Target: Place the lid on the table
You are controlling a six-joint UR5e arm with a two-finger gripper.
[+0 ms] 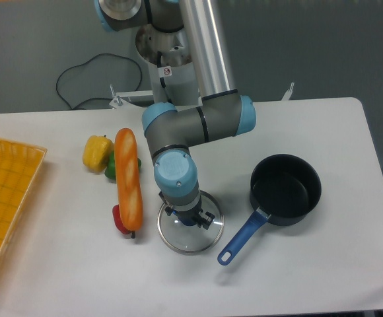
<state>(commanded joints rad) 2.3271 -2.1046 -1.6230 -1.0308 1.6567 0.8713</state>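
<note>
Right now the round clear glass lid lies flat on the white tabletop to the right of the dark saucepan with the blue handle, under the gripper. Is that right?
Not quite: the side is wrong. The camera view shows the round clear glass lid lying flat on the white tabletop to the left of the dark saucepan with the blue handle, not the right. It does sit under the gripper.

A: What sits on the table (323,264), going left to right?

B: A mesh tray (3,198) lies at the left edge. Right of it are 3 peppers (96,152) with a baguette (129,178) lying across them.

A: And the lid (190,232)?

B: It lies flat on the table, just right of the baguette's near end, directly under the gripper (188,219). Right of the lid stands 1 saucepan (285,188), its handle pointing toward the near edge.
</note>
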